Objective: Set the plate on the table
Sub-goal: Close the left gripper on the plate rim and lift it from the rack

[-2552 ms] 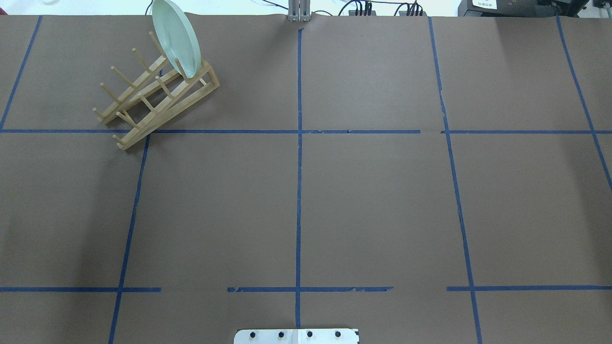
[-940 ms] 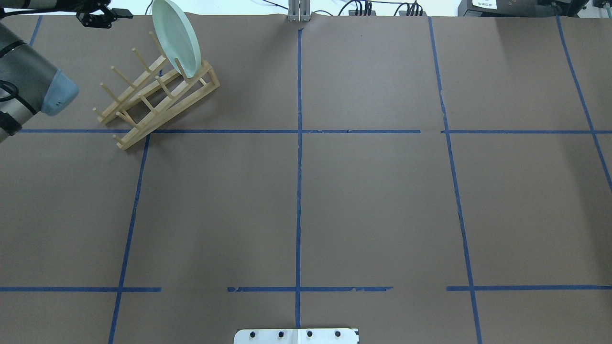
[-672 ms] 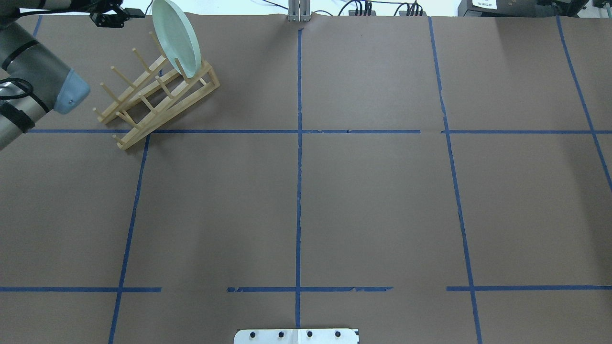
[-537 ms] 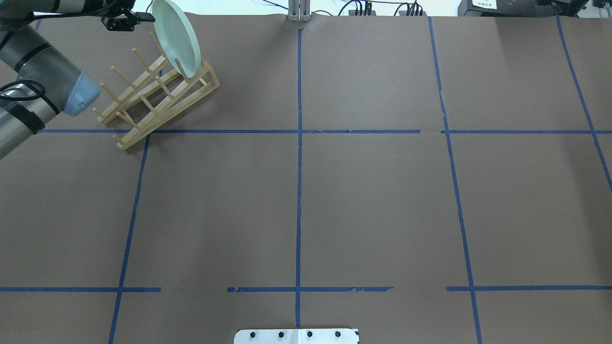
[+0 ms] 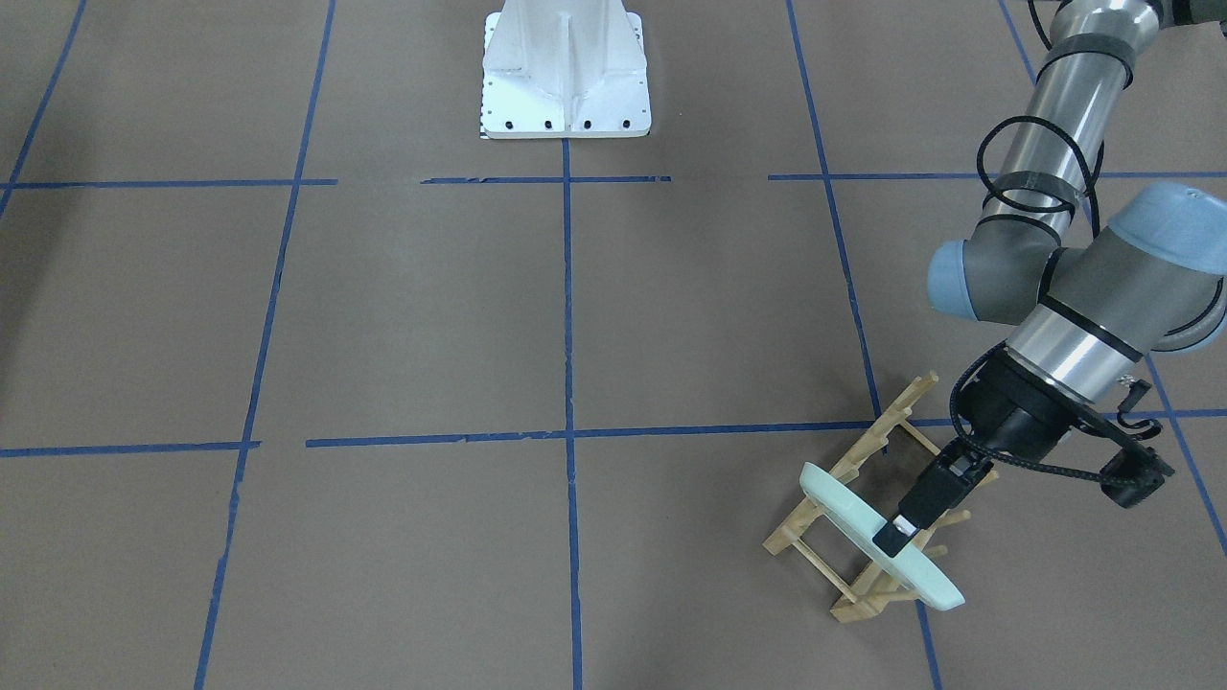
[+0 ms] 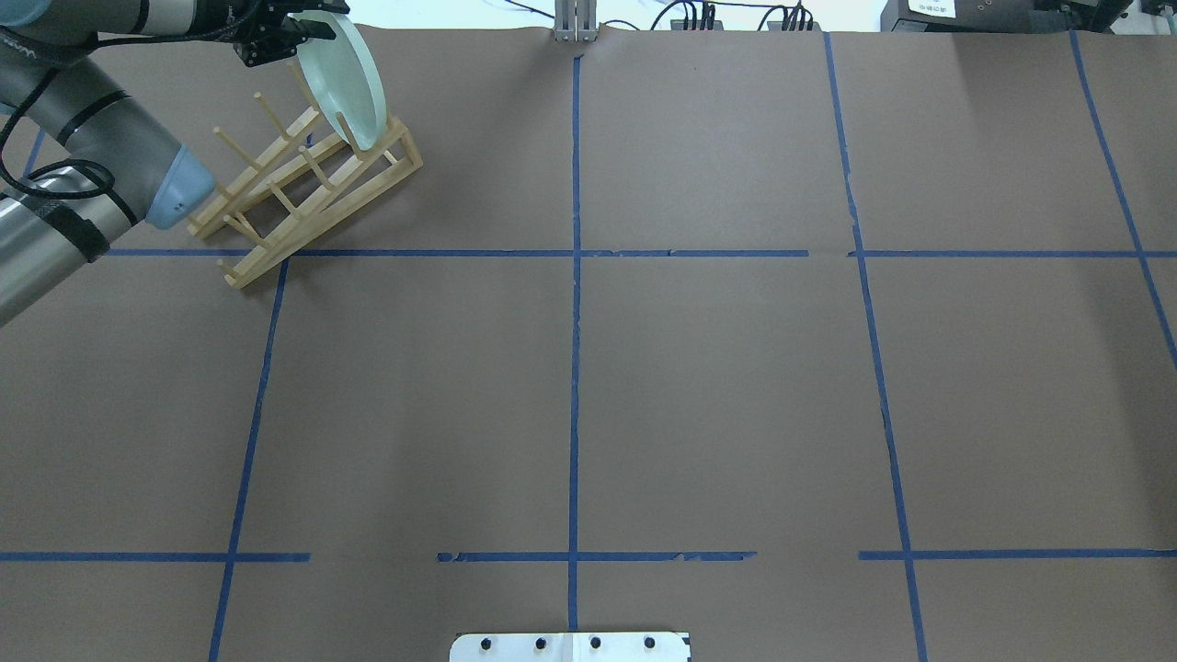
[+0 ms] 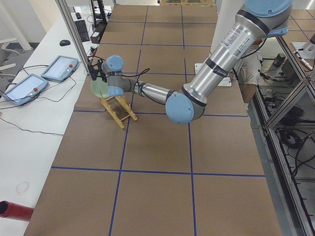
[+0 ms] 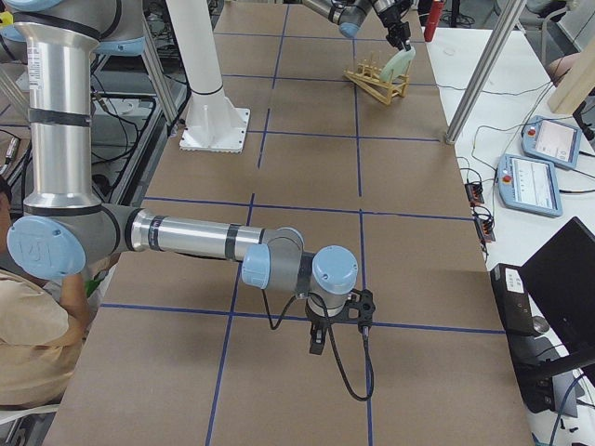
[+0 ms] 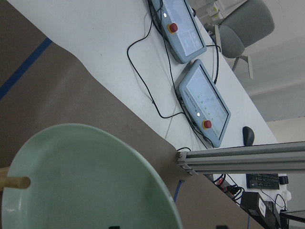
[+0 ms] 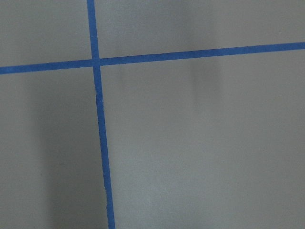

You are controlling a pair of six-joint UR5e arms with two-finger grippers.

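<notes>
One plate [image 6: 344, 90] on edge in rack [image 6: 303, 188], left gripper [image 5: 899, 539] at its top rim.
Plate sits in the rack's end slot farthest from the robot, at the far left corner of the table [image 6: 717, 386], leaning against a peg. Its disc lies across the rack's long axis, which runs diagonally, and its hollow face is turned toward mid-table. Nothing else is in the rack. Left jaws stand apart with the rim between them, not clamped on it. Right gripper [image 8: 317, 340] hangs low over bare table, well apart; cannot tell how far open.
</notes>
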